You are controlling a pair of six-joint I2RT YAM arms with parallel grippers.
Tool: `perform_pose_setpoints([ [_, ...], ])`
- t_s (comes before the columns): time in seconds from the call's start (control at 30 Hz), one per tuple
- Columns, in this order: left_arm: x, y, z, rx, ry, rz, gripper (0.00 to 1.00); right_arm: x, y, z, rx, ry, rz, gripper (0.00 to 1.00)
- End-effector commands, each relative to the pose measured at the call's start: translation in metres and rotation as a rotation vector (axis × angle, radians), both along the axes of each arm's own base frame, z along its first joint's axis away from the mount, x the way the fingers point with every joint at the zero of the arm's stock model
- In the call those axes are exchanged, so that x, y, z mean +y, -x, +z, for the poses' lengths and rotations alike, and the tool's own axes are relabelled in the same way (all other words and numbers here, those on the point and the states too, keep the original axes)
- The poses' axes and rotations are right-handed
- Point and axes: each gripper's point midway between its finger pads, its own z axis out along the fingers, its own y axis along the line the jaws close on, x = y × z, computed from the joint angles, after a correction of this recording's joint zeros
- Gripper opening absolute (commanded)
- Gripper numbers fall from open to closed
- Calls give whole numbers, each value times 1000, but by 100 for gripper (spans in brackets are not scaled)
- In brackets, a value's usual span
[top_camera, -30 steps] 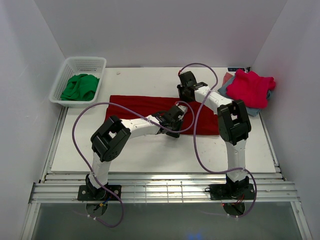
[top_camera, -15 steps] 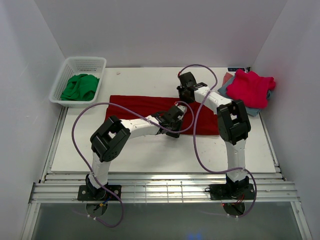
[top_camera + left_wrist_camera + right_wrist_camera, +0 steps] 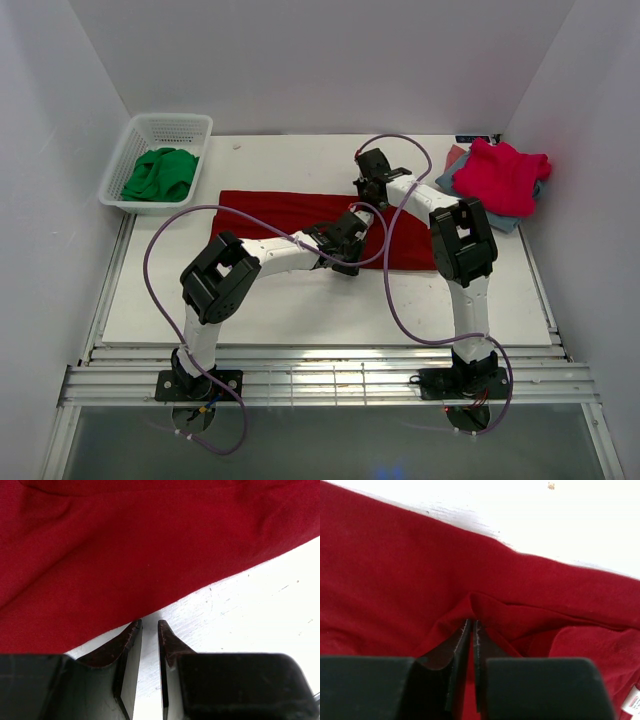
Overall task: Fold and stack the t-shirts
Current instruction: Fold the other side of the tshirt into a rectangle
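A large dark red t-shirt [image 3: 270, 212] lies spread in a long band across the middle of the white table [image 3: 300, 310]. My right gripper [image 3: 368, 198] is down on its far edge. In the right wrist view, that gripper [image 3: 471, 621] is shut on a raised pinch of the dark red cloth [image 3: 395, 565]. My left gripper [image 3: 345, 262] rests at the shirt's near edge. In the left wrist view, it [image 3: 150, 622] stands slightly open, bare table between its fingers and the cloth edge [image 3: 100, 570] at their tips. A pink-red t-shirt [image 3: 500, 175] lies on grey-blue folded ones [image 3: 508, 222] at the back right.
A white basket [image 3: 165, 122] holding green cloth [image 3: 160, 172] stands at the back left. White walls close in the table on three sides. Purple cables loop above both arms.
My right gripper's jaws have closed on a fold of the dark red shirt, and that wrist shifted slightly. The left arm has not moved.
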Motion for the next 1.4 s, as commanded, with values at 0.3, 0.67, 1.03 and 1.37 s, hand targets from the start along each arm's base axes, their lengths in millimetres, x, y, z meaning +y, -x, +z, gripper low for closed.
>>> perform_pose_setpoints([
  [0.3, 26, 21, -18, 66, -94, 7, 30, 11, -22, 21, -38, -30, 9, 8],
  [0.67, 28, 21, -18, 62, -99, 9, 30, 25, -38, 27, -61, -69, 17, 8],
  [1.03, 36, 5, -4, -13, -133, 59, 36, 5, -42, 80, -210, -56, -62, 25],
  [1.37, 46, -86, 170, -425, -45, 235, 74, -48, 39, 146, -246, -8, -137, 44],
])
